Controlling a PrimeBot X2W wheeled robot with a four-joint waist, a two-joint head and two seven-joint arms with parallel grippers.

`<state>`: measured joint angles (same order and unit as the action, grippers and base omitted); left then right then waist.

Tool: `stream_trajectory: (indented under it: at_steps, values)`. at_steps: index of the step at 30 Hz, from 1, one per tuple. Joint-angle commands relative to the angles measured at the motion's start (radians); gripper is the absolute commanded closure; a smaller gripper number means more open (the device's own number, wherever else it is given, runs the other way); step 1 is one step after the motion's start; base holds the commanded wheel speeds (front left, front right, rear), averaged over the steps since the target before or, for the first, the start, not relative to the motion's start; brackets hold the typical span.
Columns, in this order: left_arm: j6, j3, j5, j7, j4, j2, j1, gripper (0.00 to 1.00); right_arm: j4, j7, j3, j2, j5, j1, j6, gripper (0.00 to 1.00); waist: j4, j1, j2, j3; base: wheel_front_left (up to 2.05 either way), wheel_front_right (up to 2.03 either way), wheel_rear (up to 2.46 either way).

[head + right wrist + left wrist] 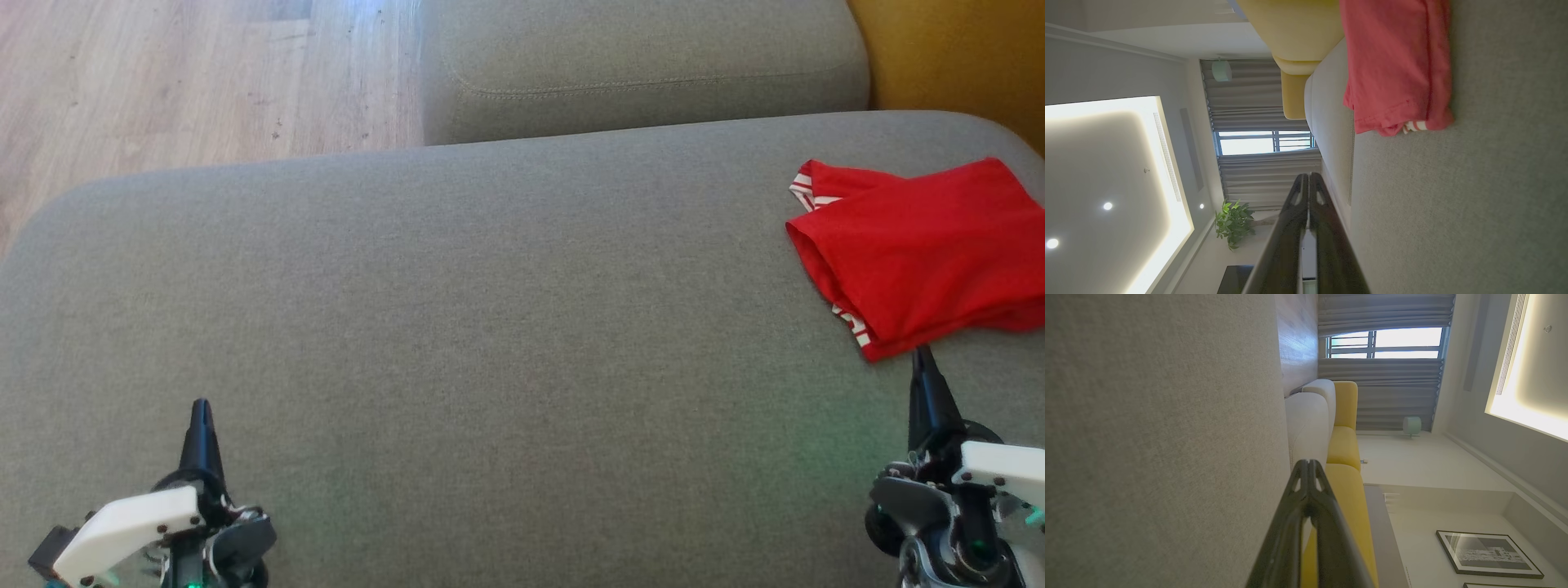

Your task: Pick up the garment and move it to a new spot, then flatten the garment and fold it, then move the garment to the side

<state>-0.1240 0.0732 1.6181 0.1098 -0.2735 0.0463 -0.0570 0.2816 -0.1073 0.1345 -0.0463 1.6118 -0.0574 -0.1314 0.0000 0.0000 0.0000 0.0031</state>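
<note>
Left pincer is pressed together with nothing in it, over the near left of the grey sofa cushion; the left wrist view has its fingers meeting at the tips, bare fabric alongside. Right pincer is also pressed together and empty, tip pointing at the near edge of the red garment, touching or just short, can't tell. Garment lies at the far right of the cushion, folded into a compact rough rectangle of stacked layers, white-striped trim peeking out at two corners, right edge cut off by the frame. Beyond are a second grey cushion, wood floor upper left and a yellow cushion upper right. Judgement: pick-up, flatten and fold look done, and the garment already sits off to the side, so the task looks at or near its end; what's left, if anything, is drawing the arms clear. Fold is slightly skewed, edges not square.
</note>
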Motion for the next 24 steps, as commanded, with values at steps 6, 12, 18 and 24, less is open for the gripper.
stream_trajectory:
  at_steps: [6,12,18,24]
  values:
    - [-0.007,0.041,-0.010,0.004,0.029,0.004,-0.051,1.00,-0.037,-0.007,-0.020,-0.004,-0.004,-0.051,0.001,1.00,0.000,0.0000,0.0000,0.000,0.00,0.00,0.00]
    - [-0.007,0.042,-0.010,0.004,0.029,0.004,-0.051,1.00,-0.037,-0.007,-0.020,-0.004,-0.004,-0.051,0.001,1.00,0.000,0.0000,0.0000,0.000,0.00,0.00,0.00]
    - [-0.007,0.042,-0.010,0.004,0.029,0.004,-0.051,1.00,-0.037,-0.007,-0.020,-0.004,-0.004,-0.051,0.001,1.00,0.000,0.0000,0.0000,0.000,0.00,0.00,0.00]
    - [-0.007,0.042,-0.010,0.004,0.029,0.004,-0.051,1.00,-0.037,-0.007,-0.020,-0.004,-0.004,-0.051,0.001,1.00,0.000,0.0000,0.0000,0.000,0.00,0.00,0.00]
